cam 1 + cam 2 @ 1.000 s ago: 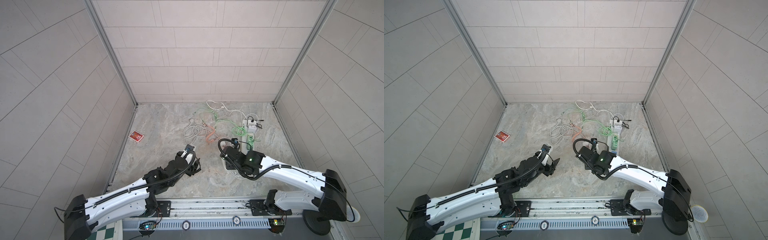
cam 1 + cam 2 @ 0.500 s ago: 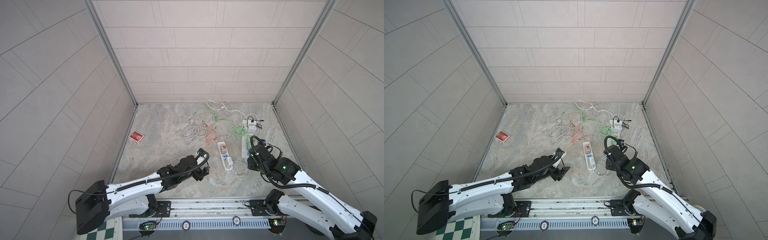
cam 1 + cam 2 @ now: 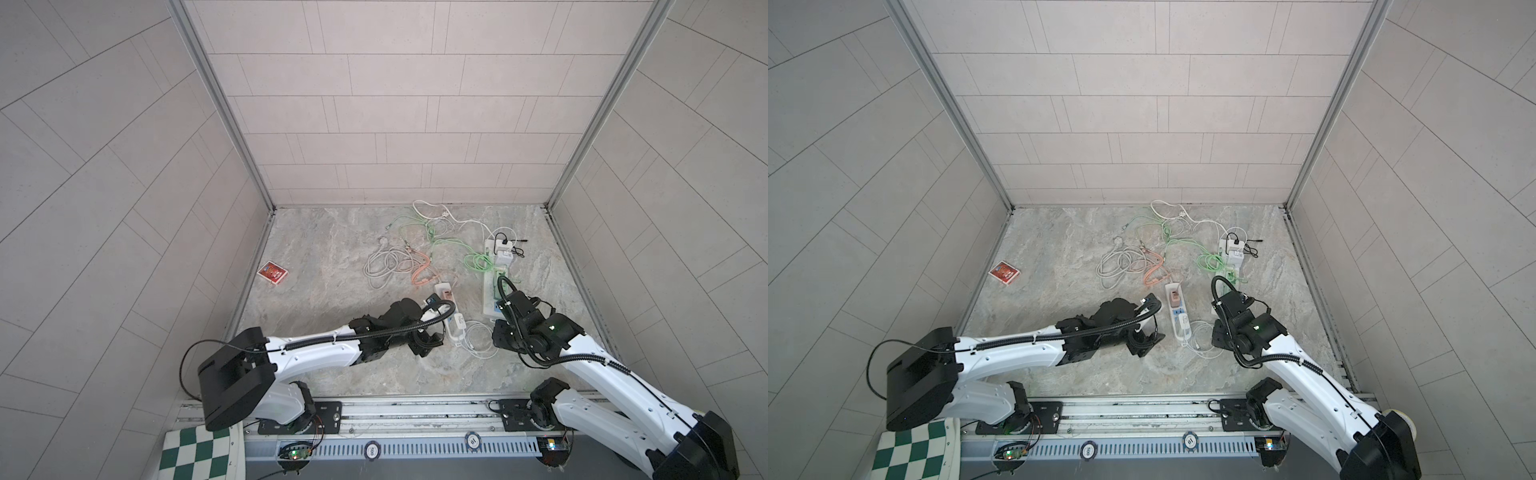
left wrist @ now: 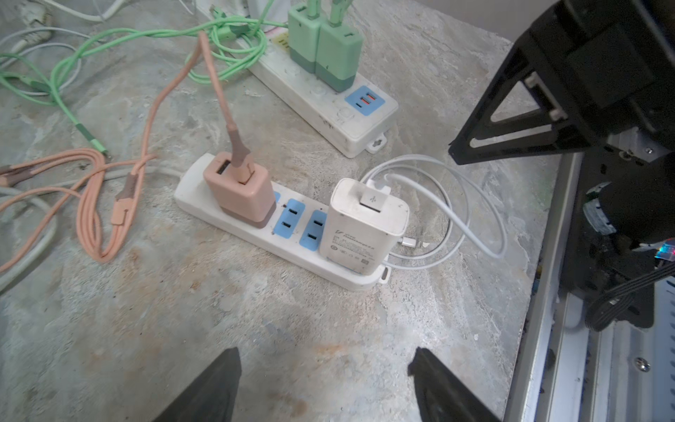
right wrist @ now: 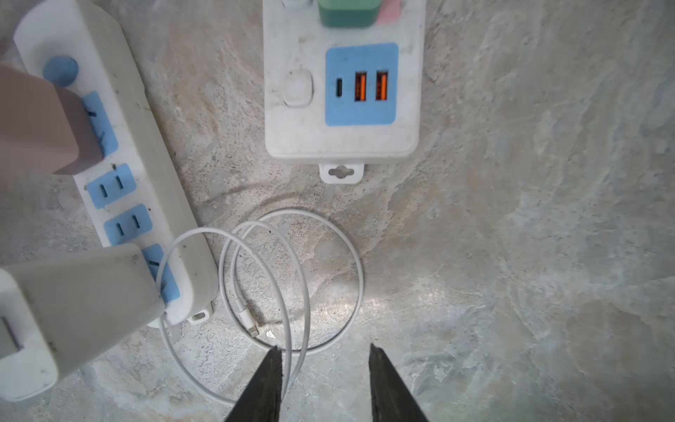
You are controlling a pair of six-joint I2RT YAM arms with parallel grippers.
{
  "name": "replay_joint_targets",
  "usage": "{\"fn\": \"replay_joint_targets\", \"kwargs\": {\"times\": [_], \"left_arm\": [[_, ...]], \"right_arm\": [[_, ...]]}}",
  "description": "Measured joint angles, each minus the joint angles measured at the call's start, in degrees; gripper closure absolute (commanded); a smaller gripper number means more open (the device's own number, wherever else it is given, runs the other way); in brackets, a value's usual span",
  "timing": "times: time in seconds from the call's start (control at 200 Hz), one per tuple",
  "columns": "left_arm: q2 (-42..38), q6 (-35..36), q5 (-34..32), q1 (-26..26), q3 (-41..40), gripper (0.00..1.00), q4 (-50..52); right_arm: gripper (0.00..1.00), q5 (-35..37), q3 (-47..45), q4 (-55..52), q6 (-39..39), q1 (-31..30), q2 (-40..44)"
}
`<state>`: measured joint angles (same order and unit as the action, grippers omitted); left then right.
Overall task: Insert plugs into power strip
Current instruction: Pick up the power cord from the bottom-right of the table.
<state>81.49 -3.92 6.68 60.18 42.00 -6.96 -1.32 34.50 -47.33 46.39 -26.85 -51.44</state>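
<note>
Both empty: left gripper stands wide apart, right gripper narrowly apart. White plug and pink plug sit in the power strip, centre of the left wrist view. Risk: right finger snags the white cable, unseating its plug.

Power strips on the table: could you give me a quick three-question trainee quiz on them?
1. True or false: the pink adapter is plugged into the narrow power strip.
2. How many free sockets lie between it and the white adapter? A one, B two, C four.
3. What colour are the two adapters on the wider strip?
Key: 1 true; 2 B; 3 mint green.
</note>
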Motion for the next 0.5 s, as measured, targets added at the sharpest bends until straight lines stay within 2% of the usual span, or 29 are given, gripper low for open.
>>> {"fn": "replay_joint_targets", "kwargs": {"times": [0.145,0.335,0.5], "left_arm": [[4.3,1.1,2.4,0.1,3.4,0.19,0.9],[6.1,1.9,3.8,0.8,4.2,0.19,0.8],[8.6,2.6,4.2,1.2,8.2,0.19,1.3]], "right_arm": [[0.63,-2.7,0.0,1.9,-1.2,0.5,-1.4],[0.64,-4.9,0.1,4.0,-1.8,0.8,-4.7],[0.65,-5.6,0.1,4.9,-2.4,1.3,-6.6]]}}
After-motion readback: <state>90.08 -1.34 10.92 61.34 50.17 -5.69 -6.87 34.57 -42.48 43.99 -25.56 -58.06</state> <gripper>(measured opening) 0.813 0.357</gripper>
